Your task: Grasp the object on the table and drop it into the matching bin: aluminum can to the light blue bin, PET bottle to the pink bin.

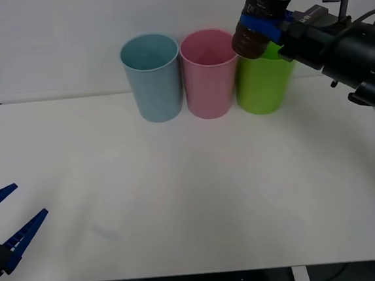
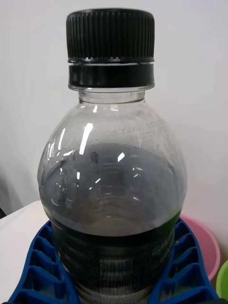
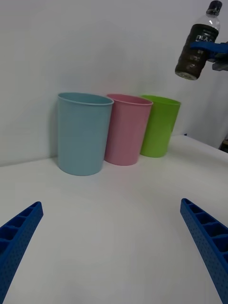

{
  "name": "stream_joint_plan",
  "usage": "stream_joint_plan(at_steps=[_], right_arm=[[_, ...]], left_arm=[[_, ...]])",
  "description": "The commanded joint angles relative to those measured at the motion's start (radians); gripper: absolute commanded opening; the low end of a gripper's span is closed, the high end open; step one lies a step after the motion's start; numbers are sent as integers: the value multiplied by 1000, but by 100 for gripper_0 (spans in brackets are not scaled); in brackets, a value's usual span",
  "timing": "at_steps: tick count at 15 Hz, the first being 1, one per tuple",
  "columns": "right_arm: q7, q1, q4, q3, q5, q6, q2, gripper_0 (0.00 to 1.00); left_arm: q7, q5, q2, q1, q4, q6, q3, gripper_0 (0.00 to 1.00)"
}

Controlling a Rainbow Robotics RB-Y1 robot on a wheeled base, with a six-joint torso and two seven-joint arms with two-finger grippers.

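Carry step: right end effector (image 1: pixel 266 23) clamped the small clear black-capped plastic bottle (image 1: pixel 260 19) above the lime green bin (image 1: pixel 264 81); next, shift toward the tall pink plastic bin (image 1: pixel 208 74) and release.

Clear glossy plastic PET bottle (image 2: pixel 111 190) with ribbed black cap (image 2: pixel 110 34); ribbed blue fingers (image 2: pixel 35 270); smooth plastic pink bin (image 1: pixel 208 74); matt white table (image 1: pixel 192 192).

The right hand (image 1: pixel 266 25) is raised high with fingers clamped, while the left hand (image 1: pixel 4 222) sits low, fingers spread.
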Motion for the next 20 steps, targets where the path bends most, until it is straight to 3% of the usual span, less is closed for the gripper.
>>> stream_joint_plan(at_steps=[1, 10, 15, 20], right_arm=[[18, -110, 121, 59, 2, 2, 47, 0], [91, -396, 589, 89, 160, 22, 319, 0], [137, -471, 722, 89, 209, 105, 414, 0], [183, -477, 733, 89, 234, 158, 444, 0]], left_arm=[[0, 0, 0, 0, 0, 0, 0, 100], [0, 0, 0, 0, 0, 0, 0, 100], [0, 0, 0, 0, 0, 0, 0, 100], [0, 0, 0, 0, 0, 0, 0, 100]])
